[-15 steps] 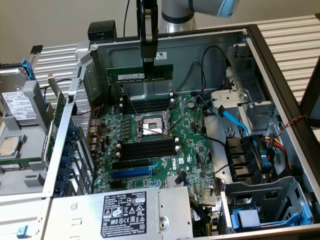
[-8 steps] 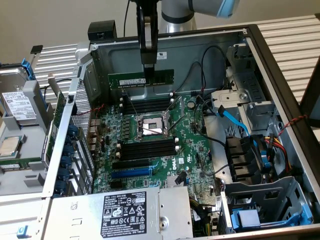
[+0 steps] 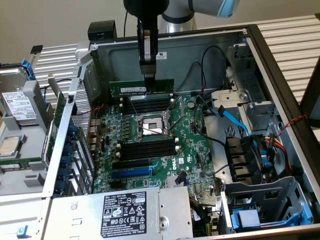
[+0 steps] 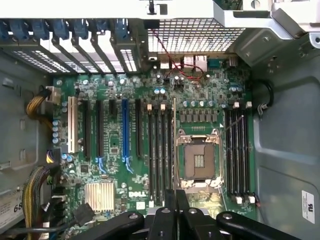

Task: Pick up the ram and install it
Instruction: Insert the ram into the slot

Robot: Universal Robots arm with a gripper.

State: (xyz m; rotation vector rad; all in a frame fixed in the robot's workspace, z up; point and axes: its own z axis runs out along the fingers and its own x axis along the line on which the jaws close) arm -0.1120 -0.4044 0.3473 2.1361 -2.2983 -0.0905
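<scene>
One ram (image 3: 131, 89) hangs clamped in the gripper (image 3: 149, 79).

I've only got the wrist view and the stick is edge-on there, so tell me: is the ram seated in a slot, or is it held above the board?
Observer: Not seated. In the exterior view the ram hangs level above the motherboard, over the black memory slots that lie beyond the CPU socket.
Operator: Where is it gripped?
Observer: The jaws are shut on its top edge, near the middle of its length.
Operator: Which face is toward that camera?
Observer: The face with the white label.
</scene>
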